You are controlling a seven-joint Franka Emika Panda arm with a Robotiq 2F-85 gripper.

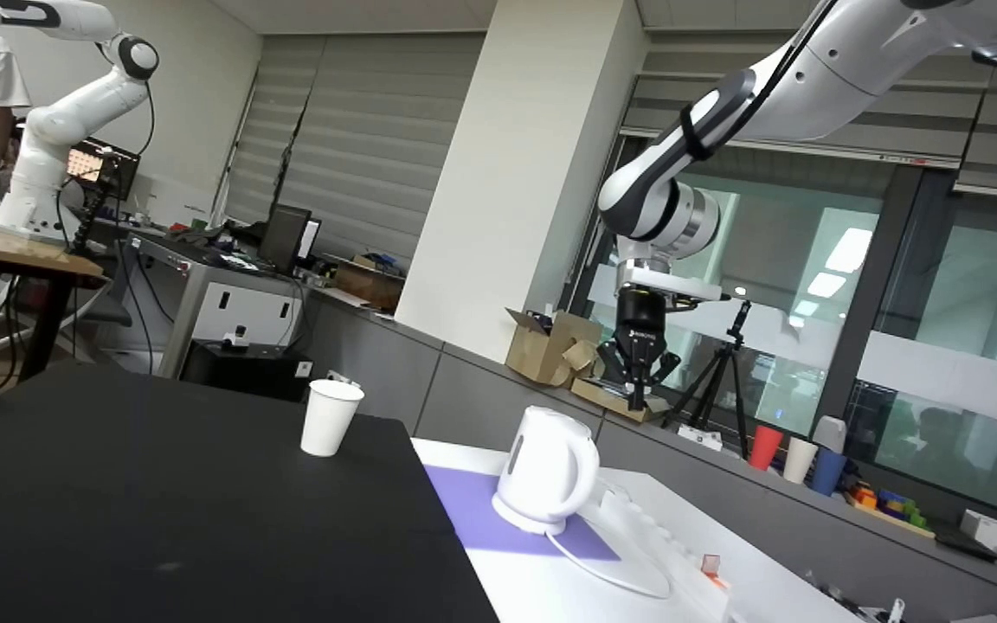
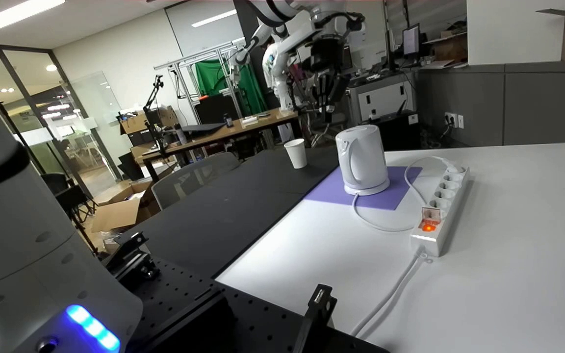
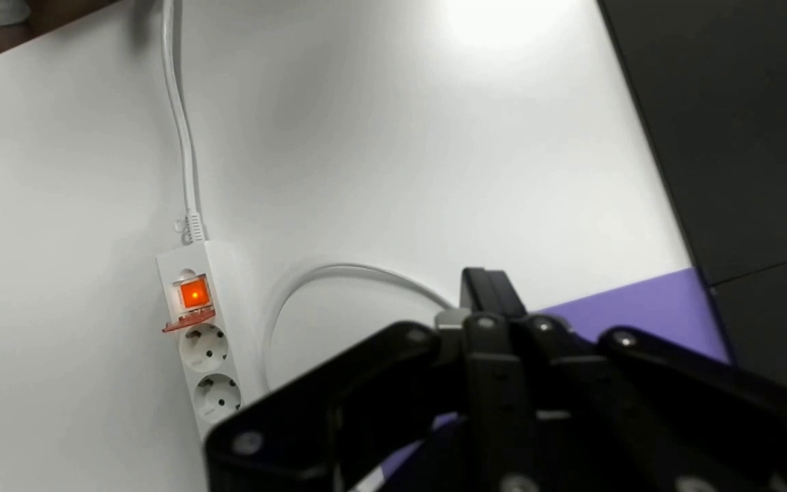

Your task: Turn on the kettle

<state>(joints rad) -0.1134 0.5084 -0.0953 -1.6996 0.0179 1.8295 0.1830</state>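
Kettle (image 2: 368,158) is seated upright on a purple sheet (image 2: 324,191) laid on the white desk (image 2: 518,220), near the edge shared with a black desk (image 2: 243,211). Loop handle (image 1: 587,472) is seen in both exterior views. White cord (image 2: 383,228) is run in a curve from kettle base to beside a power strip (image 2: 443,203). Switch (image 3: 195,294) on strip is lit orange, its red cover (image 3: 190,320) raised; plug (image 2: 454,168) is seated at the strip's opposite end. End effector (image 1: 637,400) is suspended in the air, pointed down, near the kettle but apart from it; fingers (image 3: 473,294) are brought together, tip against tip. Paper cup (image 2: 296,153) is stood upright on the black desk. Farther back, a red cup (image 1: 765,447), cream cup (image 1: 800,459) and blue cup (image 1: 827,470) are lined up by a window (image 1: 797,229).
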